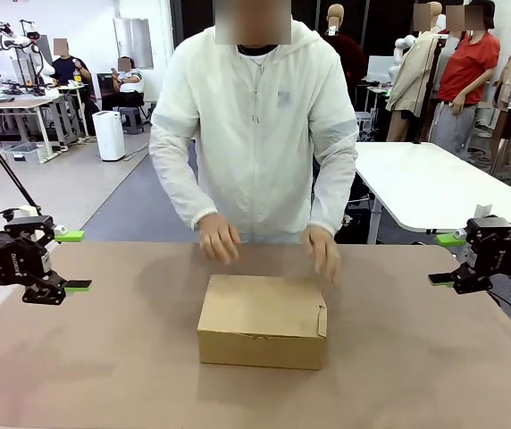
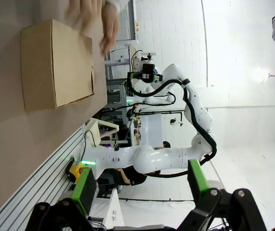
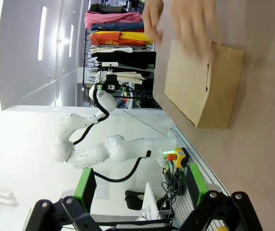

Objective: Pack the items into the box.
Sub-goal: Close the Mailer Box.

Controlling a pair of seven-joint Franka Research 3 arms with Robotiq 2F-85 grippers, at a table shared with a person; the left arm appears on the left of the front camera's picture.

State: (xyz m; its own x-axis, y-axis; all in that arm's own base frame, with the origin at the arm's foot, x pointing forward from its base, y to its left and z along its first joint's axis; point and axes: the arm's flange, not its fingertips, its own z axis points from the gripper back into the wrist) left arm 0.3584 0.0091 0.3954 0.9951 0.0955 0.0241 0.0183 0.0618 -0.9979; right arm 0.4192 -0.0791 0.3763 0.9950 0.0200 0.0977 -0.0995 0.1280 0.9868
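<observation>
mid-desk, front view: brown box [image 1: 263, 320] sits with its lid flap down, closed as far as i can see
box location: centre of the desk [image 1: 104, 357], between both arms, nearer the person's side
items: pouch, knife and stapler not on the desk; my guess is they're inside the box, can't confirm through a shut lid
task progress: looks done or nearly done; judging by the shut flap, nothing left but maybe pressing the lid flat
person: standing at the far edge, both hands just behind the box, one hand [image 1: 219, 239] toward the robot's left, other hand [image 1: 324, 252] toward its right; both blurred, can't tell whether they touch the lid
left claw [image 1: 74, 261]: fingers apart, holding nothing, at the left desk edge, well apart from the box, pointing inward
left claw, own wrist view [image 2: 142, 185]: green pads spread, box off in the distance
right claw [image 1: 446, 259]: fingers apart, empty, at the right desk edge, well apart from the box
right claw, own wrist view [image 3: 140, 185]: pads spread wide, nothing between
arm pose: both parked well above the desk at the sides, level with each other, neither reaching for the box
</observation>
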